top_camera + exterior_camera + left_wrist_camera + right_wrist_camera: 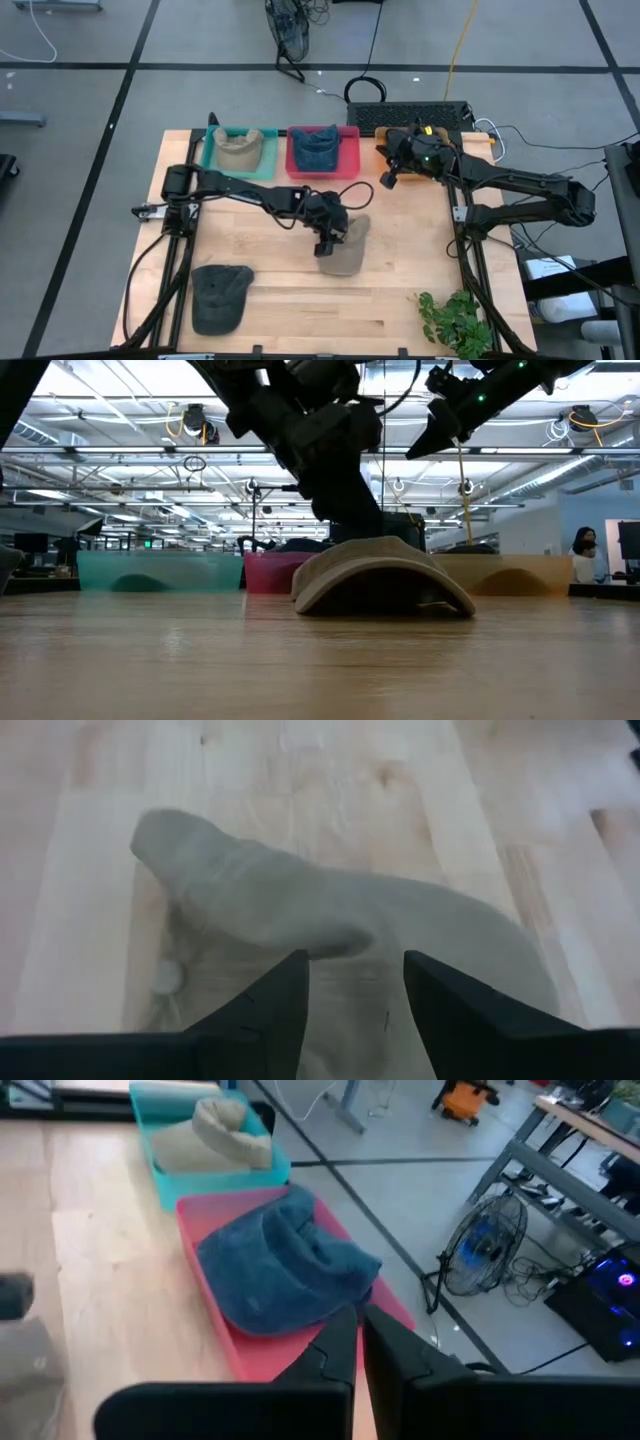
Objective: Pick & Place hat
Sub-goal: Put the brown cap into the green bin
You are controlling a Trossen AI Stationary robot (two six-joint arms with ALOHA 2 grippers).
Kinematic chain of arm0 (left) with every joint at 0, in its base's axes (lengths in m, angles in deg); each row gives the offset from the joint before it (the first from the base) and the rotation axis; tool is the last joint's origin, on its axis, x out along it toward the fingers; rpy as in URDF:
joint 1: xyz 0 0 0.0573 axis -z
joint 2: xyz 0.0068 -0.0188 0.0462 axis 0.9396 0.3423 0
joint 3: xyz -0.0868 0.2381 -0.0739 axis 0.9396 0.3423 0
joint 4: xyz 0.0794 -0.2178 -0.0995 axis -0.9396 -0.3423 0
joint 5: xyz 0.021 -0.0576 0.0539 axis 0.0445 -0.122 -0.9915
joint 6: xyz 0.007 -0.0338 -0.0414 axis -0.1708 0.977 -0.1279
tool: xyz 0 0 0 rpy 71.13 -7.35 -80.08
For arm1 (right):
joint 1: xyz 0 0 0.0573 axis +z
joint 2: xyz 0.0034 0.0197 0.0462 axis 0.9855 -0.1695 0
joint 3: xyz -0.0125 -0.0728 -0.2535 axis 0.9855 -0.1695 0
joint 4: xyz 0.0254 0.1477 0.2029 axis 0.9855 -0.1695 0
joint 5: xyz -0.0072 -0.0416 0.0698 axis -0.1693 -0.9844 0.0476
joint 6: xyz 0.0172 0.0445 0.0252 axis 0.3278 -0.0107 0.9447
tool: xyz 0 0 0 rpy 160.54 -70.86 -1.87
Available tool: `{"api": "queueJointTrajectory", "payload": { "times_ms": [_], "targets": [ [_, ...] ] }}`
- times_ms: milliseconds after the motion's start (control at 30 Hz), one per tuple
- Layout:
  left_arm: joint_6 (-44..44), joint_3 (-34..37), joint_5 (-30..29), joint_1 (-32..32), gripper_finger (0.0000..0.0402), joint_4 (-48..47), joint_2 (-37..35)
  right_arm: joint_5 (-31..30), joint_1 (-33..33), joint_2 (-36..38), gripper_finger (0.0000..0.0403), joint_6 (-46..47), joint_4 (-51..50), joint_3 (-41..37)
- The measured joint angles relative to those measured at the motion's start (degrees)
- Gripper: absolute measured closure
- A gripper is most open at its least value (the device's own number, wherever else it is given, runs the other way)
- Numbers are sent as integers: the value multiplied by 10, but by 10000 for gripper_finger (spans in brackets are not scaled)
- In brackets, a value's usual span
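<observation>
Teal tray [209, 158]: tan hat [238, 148]. Pink tray [351, 155]: blue hat [317, 148].

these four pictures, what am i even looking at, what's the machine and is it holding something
Two dark robot arms work at a wooden table. One picture looks straight down, one looks level across the tabletop, and two come from cameras on the wrists. The left gripper has its jaws open just over a tan hat, holding nothing yet. The right gripper, jaws shut and empty, hangs raised near the bins. A teal bin holds a tan hat, a pink bin a blue one. A dark hat lies nearby.
</observation>
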State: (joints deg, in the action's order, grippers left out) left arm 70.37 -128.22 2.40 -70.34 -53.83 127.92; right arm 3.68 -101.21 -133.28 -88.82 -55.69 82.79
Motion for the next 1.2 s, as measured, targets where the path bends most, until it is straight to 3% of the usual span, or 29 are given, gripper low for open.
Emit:
{"api": "queueJointTrajectory", "payload": {
  "times_ms": [200, 533, 667, 867, 1033, 1200],
  "targets": [
    [-12, -14, 13, 6, 226, -7, 27, -1, -12, 2, 403, -14, 4, 0],
    [-19, -12, -35, 2, 231, -29, 26, 3, -23, 2, 403, -9, 7, 0],
    [-19, -12, -35, 3, 276, -28, 26, 3, -22, 2, 403, 1, 0, 0],
    [-21, -11, -34, -6, 387, -29, 26, 4, -22, 2, 403, 2, -5, 0],
    [-52, -11, -41, -19, 382, -64, 9, 4, -22, 2, 403, 2, -9, 0],
    [-95, -10, -63, -18, 394, -154, -59, 4, -22, 2, 403, -4, -16, 0]
  ]
}}
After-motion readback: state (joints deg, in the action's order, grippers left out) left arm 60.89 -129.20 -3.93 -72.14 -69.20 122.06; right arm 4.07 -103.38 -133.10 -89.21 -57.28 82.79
